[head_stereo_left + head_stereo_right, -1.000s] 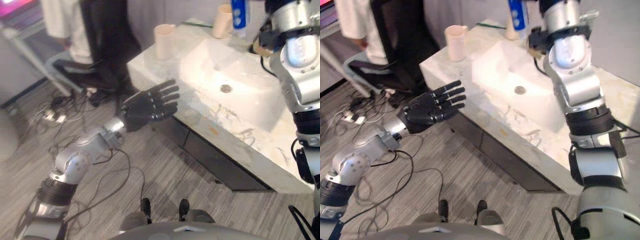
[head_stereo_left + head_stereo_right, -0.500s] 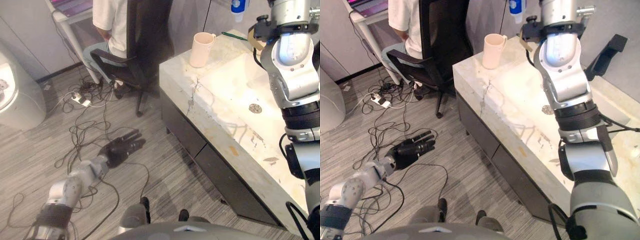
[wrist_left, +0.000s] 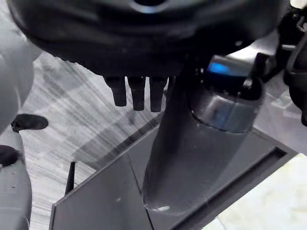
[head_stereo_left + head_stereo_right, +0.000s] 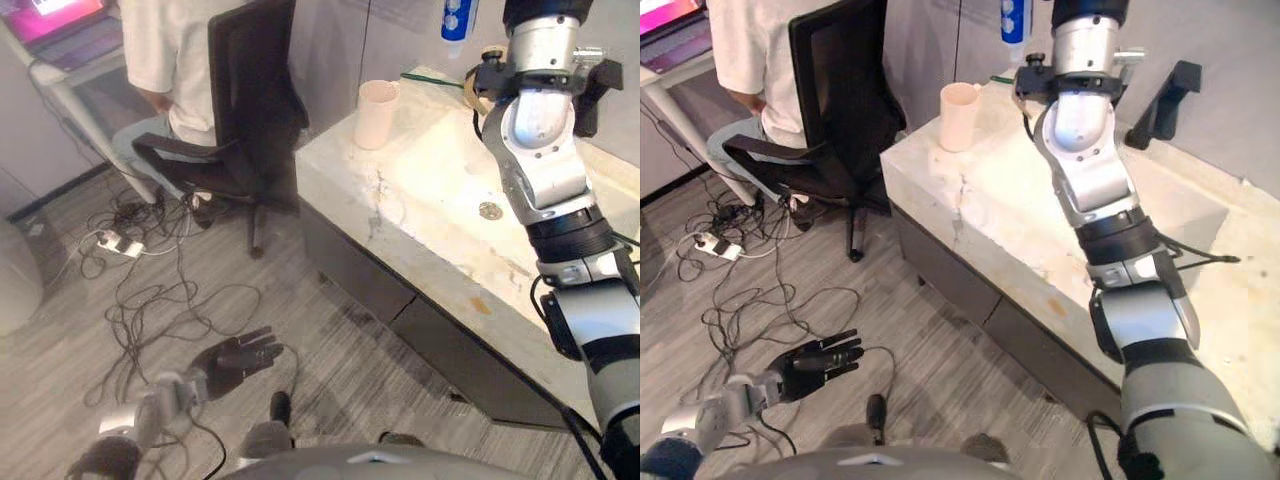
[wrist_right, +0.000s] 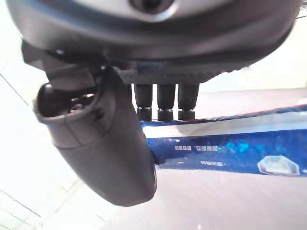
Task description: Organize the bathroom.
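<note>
toothpaste tube [image 5: 225, 148], blue and white, lies across the right hand [image 5: 144, 33], pinched between the thumb and the curled fingers [image 5: 165, 103]; in the left eye view its end shows at the top edge, right of centre, above the back of the counter. it looks light and soft-walled, likely to buckle or squeeze out if gripped hard and a bit slick, so the firmer end by the cap seems the safer hold, though i cannot tell which end is which

around it, largest first: the pale marble counter [image 4: 400, 210] with its sunken basin runs from centre to lower right; a black office chair [image 4: 250, 90] with a seated person [image 4: 165, 50] stands at upper left, just beside the counter's end; a black tap [image 4: 1165, 100] sits at the basin's back; 1 pale cup [image 4: 376, 113] stands on the counter's far corner, a likely place to stand the tube; a thin green toothbrush [image 4: 432, 80] lies behind it

the left hand [image 4: 235, 360] hangs low over the floor at lower left, fingers straight, holding nothing
</note>
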`<state>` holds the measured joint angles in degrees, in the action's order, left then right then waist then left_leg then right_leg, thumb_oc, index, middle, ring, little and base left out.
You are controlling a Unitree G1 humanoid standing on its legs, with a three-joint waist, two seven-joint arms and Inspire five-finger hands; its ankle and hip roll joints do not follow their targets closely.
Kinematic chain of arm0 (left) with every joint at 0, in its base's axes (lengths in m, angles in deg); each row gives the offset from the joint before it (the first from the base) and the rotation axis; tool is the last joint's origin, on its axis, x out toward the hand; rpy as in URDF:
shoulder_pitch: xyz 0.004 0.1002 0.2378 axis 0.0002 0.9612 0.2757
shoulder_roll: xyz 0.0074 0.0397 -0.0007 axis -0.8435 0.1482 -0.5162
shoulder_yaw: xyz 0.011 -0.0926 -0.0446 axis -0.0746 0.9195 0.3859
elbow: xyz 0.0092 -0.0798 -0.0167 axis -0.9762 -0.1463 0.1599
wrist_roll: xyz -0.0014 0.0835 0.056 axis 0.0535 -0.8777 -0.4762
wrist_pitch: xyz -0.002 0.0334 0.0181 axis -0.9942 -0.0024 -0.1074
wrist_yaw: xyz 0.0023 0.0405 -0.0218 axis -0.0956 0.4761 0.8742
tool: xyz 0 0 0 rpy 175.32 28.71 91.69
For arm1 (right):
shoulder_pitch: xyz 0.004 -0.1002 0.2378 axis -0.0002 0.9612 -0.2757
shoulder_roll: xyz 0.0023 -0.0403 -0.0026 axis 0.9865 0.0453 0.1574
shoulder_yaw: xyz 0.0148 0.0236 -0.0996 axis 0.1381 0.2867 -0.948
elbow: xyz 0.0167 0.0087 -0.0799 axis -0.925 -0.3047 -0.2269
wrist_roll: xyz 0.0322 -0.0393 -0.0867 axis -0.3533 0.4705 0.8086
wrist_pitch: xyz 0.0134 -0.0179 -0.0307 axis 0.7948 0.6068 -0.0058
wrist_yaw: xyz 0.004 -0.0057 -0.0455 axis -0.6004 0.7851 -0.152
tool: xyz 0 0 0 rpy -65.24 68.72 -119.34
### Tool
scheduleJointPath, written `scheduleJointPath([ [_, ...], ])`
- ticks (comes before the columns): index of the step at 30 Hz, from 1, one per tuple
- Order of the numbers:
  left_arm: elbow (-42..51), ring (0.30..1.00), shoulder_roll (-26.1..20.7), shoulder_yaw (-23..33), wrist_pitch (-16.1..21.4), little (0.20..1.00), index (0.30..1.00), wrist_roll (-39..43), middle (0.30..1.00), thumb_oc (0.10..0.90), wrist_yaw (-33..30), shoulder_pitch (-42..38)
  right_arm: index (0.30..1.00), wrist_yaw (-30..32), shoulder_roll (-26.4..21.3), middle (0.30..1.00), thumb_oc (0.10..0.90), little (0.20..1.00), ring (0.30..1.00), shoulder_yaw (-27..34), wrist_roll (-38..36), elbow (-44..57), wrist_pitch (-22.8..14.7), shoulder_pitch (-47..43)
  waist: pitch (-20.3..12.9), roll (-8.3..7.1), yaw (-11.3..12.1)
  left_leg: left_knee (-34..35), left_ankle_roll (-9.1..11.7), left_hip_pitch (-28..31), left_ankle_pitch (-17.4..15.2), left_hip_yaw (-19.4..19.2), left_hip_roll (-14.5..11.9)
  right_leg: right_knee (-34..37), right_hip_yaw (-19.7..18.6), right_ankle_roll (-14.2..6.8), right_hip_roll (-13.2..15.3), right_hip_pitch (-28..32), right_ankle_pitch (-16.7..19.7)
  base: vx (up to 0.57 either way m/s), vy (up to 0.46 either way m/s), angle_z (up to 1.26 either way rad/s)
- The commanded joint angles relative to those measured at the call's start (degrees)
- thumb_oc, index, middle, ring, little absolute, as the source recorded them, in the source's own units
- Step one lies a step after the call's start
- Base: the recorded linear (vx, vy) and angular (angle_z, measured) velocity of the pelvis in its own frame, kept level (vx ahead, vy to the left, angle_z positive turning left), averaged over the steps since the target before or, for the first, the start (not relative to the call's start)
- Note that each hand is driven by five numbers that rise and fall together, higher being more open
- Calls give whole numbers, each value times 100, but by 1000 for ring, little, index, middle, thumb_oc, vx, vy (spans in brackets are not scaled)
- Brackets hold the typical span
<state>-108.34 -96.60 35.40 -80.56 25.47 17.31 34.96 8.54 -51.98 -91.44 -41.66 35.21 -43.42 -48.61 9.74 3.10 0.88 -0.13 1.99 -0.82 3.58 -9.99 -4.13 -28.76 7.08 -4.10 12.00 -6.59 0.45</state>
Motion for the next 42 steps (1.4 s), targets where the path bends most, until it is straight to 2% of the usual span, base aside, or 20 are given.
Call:
scheduleJointPath([
  [1,461,900,-486,-216,344,900,900,9,900,800,-63,-433,300,-11,-159,300,400,300,300,267,225,350,-559,-590,-664,152,-123,408,-109,483,-130,127,127,-34,29,-199,-413,-119,84,256,108,-17],
  [4,552,900,-564,-414,122,900,900,34,900,800,-151,-940,300,68,0,300,400,300,300,176,362,511,-396,-569,-672,67,-355,513,-67,644,-121,29,207,1128,234,-213,-1021,-45,-112,306,21,1],
  [5,621,900,-491,-457,-5,900,900,34,900,800,-287,-1110,300,21,2,300,400,300,300,188,341,568,-422,-523,-680,-10,-443,513,-61,696,-179,7,300,1764,344,-214,-1193,-44,37,307,-21,6],
  [6,598,900,-415,-509,-38,900,900,-15,900,800,-327,-1221,300,3,-20,300,400,300,300,183,296,633,-441,-481,-673,-66,-526,513,-74,761,-235,15,388,2036,367,-253,-1280,-98,174,303,-5,3],
  [11,382,900,-114,-715,-50,900,900,12,900,800,-350,-1345,300,-329,-212,300,400,300,300,292,-238,496,-598,-482,-694,-127,-760,201,-119,944,-466,-130,459,1940,99,-165,-1364,-32,54,209,9,13],
  [13,158,900,31,-840,126,900,900,69,900,800,-255,-1300,300,-377,-198,300,400,300,300,247,-304,444,-449,-621,-656,-237,-771,-1243,126,592,-407,-187,420,2081,-53,-40,-1294,283,53,177,-16,-11],
  [14,118,900,47,-850,175,900,900,70,900,800,-239,-1288,300,-433,-166,300,400,300,300,242,-283,418,-446,-640,-652,-292,-759,-1616,188,444,-271,-177,412,2119,-106,7,-1253,337,73,163,-20,-26],
  [15,100,900,77,-870,237,900,900,165,900,800,-244,-1258,300,-521,-109,300,400,300,300,164,-228,278,-601,-627,-601,-381,-686,-2409,311,-25,-40,14,357,2166,-225,115,-1211,502,64,157,24,-28],
  [16,129,900,107,-851,192,900,900,271,900,800,-302,-1241,300,-491,-70,300,400,300,300,97,-192,224,-693,-601,-560,-411,-601,-2670,346,-393,34,154,299,2202,-283,162,-1205,638,23,179,67,-42],
  [18,133,900,148,-801,117,900,900,314,900,800,-409,-1242,300,-387,64,300,400,300,300,15,-87,188,-774,-547,-537,-404,-492,-2562,339,-673,-13,277,195,2270,-327,186,-1228,777,-46,141,96,-57],
  [19,97,900,168,-777,132,900,900,299,900,800,-430,-1216,300,-313,219,300,400,300,300,-43,44,160,-805,-529,-516,-388,-434,-2238,289,-617,-133,296,117,2309,-368,170,-1247,871,-100,332,259,-69],
  [20,8,900,172,-750,293,900,900,231,900,800,-352,-1012,300,-122,625,300,400,300,300,-225,349,95,-748,-615,-552,-308,-272,-467,207,-315,37,487,-139,2489,-474,79,-1280,1037,-207,314,254,-73],
  [22,29,900,178,-758,368,900,900,165,900,800,-297,-874,300,-9,722,300,400,300,300,-236,500,147,-676,-576,-563,-302,-180,-319,170,-291,50,489,-134,2538,-502,50,-1214,1077,-237,280,228,-117],
  [25,-35,900,234,-702,514,900,900,91,900,800,-260,-521,300,52,572,300,400,300,300,-148,358,105,-682,-428,-734,-194,-65,357,150,26,144,360,-64,2537,-277,-157,-983,1115,-326,224,196,-49],
  [28,-100,900,209,-652,628,900,900,-86,900,800,-110,-340,300,-18,520,300,400,300,300,-66,255,164,-677,-338,-764,-104,-74,460,95,254,90,279,-23,2264,-141,-221,-899,937,-367,92,90,-9],
  [30,-274,900,211,-562,907,900,900,-12,900,800,-214,-168,300,-234,660,300,400,300,300,-92,99,343,-698,-282,-728,-3,-110,513,35,503,-20,86,2,1997,36,-295,-791,573,-293,91,92,-19],
  [32,-301,900,206,-469,934,900,900,2,900,800,-204,-199,300,-274,791,300,400,300,300,-155,153,485,-793,-206,-706,-70,-127,506,-46,601,-218,-202,107,2364,194,-336,-747,491,-39,30,-21,-84],
  [35,-301,900,256,-431,950,900,900,-87,900,800,-175,-268,300,-197,815,300,400,300,300,-181,269,762,-724,-90,-660,-77,-175,422,-90,563,-208,-253,100,2364,-53,-294,-909,482,-38,20,-38,-80],
  [39,-272,900,307,-443,849,900,900,-204,900,800,-102,-384,300,-244,760,300,400,300,300,-168,652,977,-655,-71,-737,-132,-200,439,-132,594,-247,-301,118,2542,-126,-254,-988,631,-53,33,-31,27],
  [42,-282,900,373,-475,796,900,900,-196,900,800,-146,-428,300,-289,643,300,400,300,300,-159,489,1215,-650,-92,-801,-135,-240,428,-143,641,-316,-321,142,2568,-208,-230,-1044,720,-129,27,-10,4],
])
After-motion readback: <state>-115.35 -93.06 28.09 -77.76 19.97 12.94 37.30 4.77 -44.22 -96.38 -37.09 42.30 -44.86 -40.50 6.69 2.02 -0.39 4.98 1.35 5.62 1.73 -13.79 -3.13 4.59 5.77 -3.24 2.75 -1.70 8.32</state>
